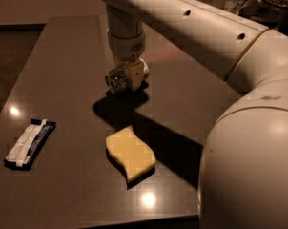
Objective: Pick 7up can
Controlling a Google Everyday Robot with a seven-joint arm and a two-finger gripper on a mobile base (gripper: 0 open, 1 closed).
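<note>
The 7up can (116,79) lies sideways near the middle of the dark table (63,51), its shiny silver end facing the camera. My gripper (127,78) comes down from above and is closing on the can. One cream finger (135,75) covers the can's right side, and the label is mostly hidden. The can sits just above its dark shadow on the table.
A yellow sponge (130,152) lies in front of the can. A black and white snack bar (28,143) lies near the left edge. A clear glass jar (237,0) stands at the back right. My large white arm (249,128) fills the right side.
</note>
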